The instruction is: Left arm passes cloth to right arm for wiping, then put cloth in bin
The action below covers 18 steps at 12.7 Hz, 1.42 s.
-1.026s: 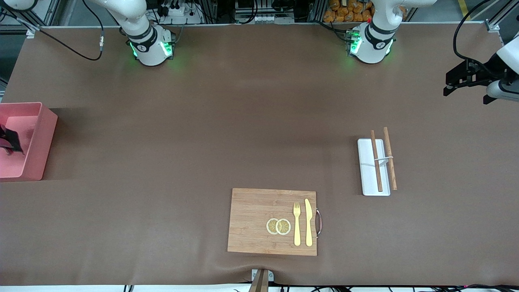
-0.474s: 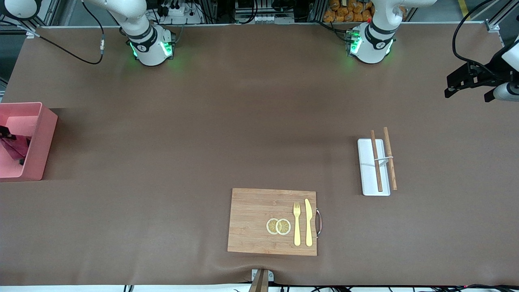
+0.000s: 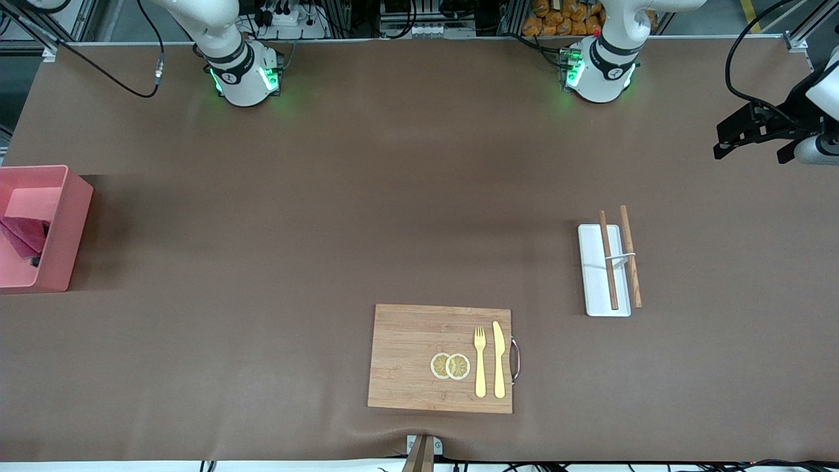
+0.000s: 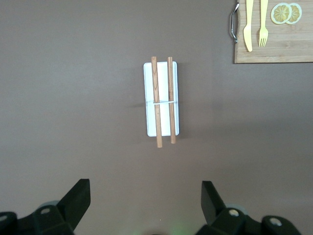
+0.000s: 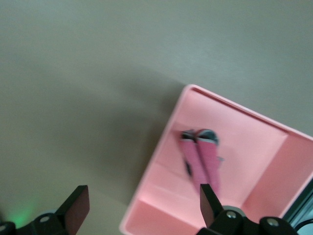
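The maroon cloth (image 3: pixel 23 235) lies loose inside the pink bin (image 3: pixel 72 223) at the right arm's end of the table. The right wrist view shows the cloth (image 5: pixel 205 164) on the bin's floor, with the bin's wall (image 5: pixel 156 171) below the camera. My right gripper (image 5: pixel 143 200) is open and empty, up in the air over the bin's edge; it is out of the front view. My left gripper (image 3: pixel 748 157) is open and empty, waiting in the air over the left arm's end of the table; its wrist view (image 4: pixel 144 196) shows bare table between the fingers.
A flat white tray (image 3: pixel 593 288) with two wooden sticks lies toward the left arm's end, also seen in the left wrist view (image 4: pixel 175 100). A wooden cutting board (image 3: pixel 406 354) with a fork, a knife and lemon slices lies near the front camera.
My right gripper was down in the bin with the cloth, then let it go and rose out of the front view. The cloth stays in the bin. The left gripper turned slightly in place.
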### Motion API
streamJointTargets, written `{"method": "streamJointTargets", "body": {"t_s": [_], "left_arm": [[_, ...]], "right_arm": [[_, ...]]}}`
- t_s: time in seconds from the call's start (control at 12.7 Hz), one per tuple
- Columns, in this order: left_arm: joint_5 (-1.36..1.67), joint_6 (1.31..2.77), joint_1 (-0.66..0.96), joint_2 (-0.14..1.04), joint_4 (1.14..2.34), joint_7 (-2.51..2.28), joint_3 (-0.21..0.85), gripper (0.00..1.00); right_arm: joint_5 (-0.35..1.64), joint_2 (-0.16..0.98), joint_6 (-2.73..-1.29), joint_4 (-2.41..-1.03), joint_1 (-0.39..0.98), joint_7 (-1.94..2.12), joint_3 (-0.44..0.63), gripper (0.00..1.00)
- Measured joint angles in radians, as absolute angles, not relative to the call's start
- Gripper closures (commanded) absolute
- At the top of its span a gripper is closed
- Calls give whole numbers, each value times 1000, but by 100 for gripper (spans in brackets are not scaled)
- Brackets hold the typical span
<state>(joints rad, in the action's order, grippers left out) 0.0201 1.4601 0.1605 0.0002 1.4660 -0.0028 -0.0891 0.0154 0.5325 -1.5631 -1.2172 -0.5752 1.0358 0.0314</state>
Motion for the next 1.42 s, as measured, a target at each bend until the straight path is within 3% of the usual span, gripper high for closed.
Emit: {"method": "streamJointTargets", "body": {"t_s": [0.71,1.03,1.42], "left_arm": [[20,1460,156,0,1465,-3,-97,0],[20,1460,156,0,1465,-3,-97,0],[20,1460,155,0,1465,-3,-98,0]], "right_arm": [[42,399,-1417,-1257,-186,222,22,0],[42,306,-1459,-1330,-79,-20,23,0],[42,39,-1735,-1719,-75,-29,31,0]]}}
